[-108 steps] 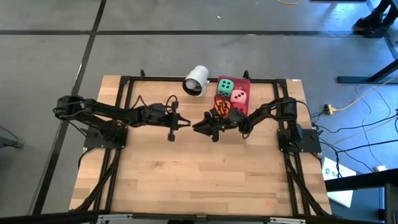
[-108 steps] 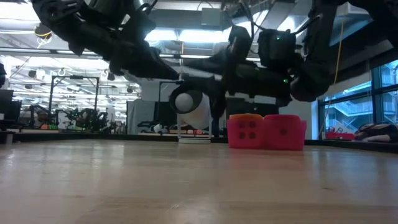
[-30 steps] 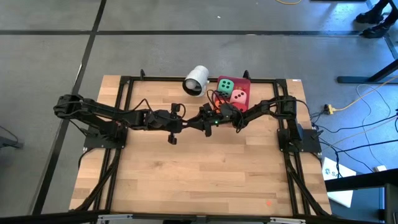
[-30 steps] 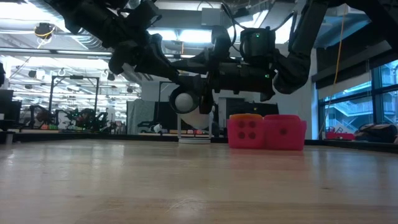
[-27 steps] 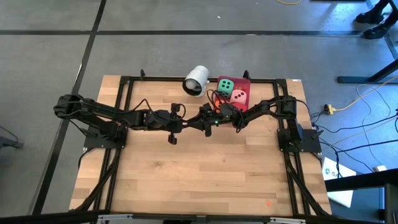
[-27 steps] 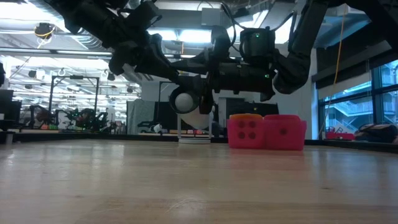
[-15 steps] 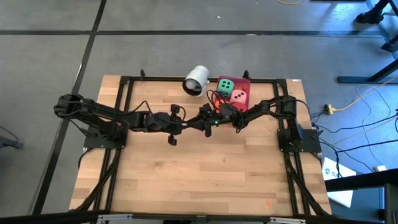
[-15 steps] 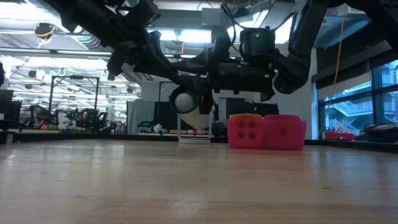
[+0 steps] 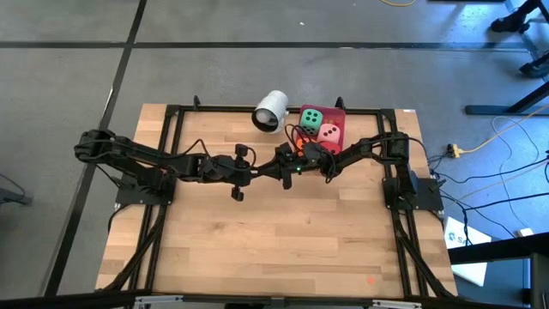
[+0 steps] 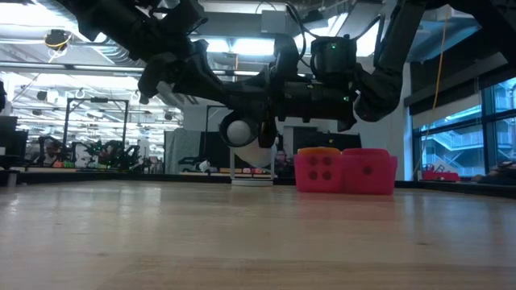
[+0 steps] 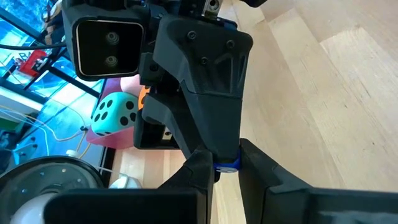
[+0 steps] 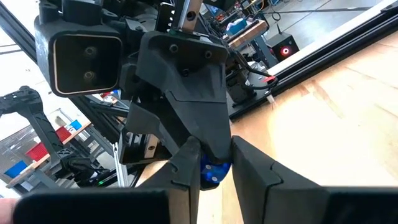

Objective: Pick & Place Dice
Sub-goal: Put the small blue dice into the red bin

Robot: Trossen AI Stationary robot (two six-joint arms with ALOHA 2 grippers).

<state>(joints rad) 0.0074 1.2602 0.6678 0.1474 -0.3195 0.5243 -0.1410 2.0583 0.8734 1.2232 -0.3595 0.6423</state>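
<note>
My two grippers meet tip to tip above the middle of the table, left gripper (image 9: pixel 259 170) and right gripper (image 9: pixel 271 170), the left sloping down, the right about level. A small blue thing (image 11: pixel 227 167) shows between the fingertips; what it is I cannot tell. Each gripper's fingers stand close around it and around the other gripper's tip. The green die (image 9: pixel 310 118) and the pink die (image 9: pixel 329 132) sit on the red tray (image 9: pixel 340 115) at the far right. In the low view two reddish dice (image 10: pixel 318 171) (image 10: pixel 369 172) stand side by side, and an orange top (image 10: pixel 320 151) shows behind them. My left gripper (image 11: pixel 226 171) has the small blue thing (image 11: pixel 229 167) between its two fingertips, coming sloping down from the table's left. The thing hangs clear of the table. The right gripper's dark tip covers most of it. My right gripper (image 12: pixel 214 165) has the blue thing (image 12: pixel 212 173) between its fingertips, coming level from the table's right. The left gripper's tapered tip stands in the same gap, so where the fingers touch is hidden.
A white lamp stands at the far edge, left of the tray. Black frame rails (image 9: pixel 171 137) run along the table's sides and far edge. Bare wood (image 9: pixel 274 240) fills the near half of the table.
</note>
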